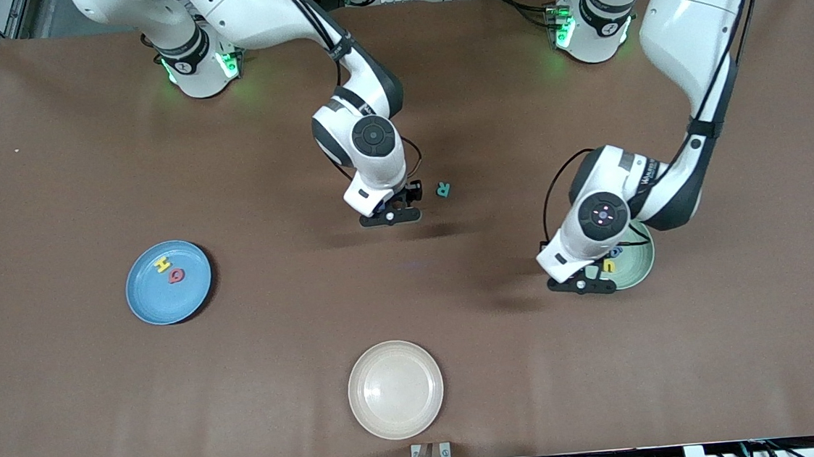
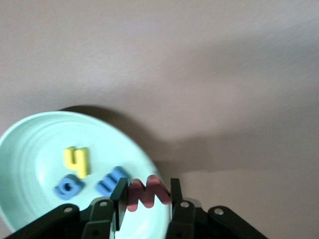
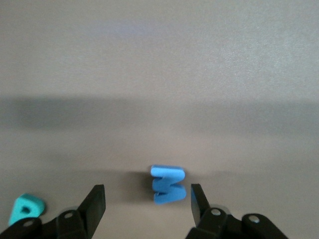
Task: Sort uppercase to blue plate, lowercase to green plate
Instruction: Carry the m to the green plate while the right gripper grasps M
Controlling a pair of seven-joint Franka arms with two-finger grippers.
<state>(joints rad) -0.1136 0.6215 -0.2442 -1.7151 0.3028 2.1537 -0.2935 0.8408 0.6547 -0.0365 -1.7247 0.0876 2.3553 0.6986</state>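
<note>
My left gripper (image 1: 582, 285) (image 2: 147, 186) is shut on the red lowercase w (image 2: 145, 195), held over the rim of the green plate (image 1: 640, 268) (image 2: 30, 144). In that plate lie a yellow h (image 2: 77, 162), a blue g (image 2: 67, 186) and a blue e-like letter (image 2: 110, 180). At mid-table my right gripper (image 1: 390, 217) (image 3: 147, 194) is open around the blue uppercase W (image 3: 168, 184), which lies on the table close to one finger. The teal R (image 1: 443, 190) (image 3: 26, 209) lies beside it. The blue plate (image 1: 159, 306) holds a yellow H (image 1: 161, 264) and a red Q (image 1: 176, 276).
A cream plate (image 1: 396, 389) sits near the table's front edge, nearer to the front camera than both grippers. The brown table (image 1: 83, 174) is bare toward the right arm's end, farther from the camera than the blue plate.
</note>
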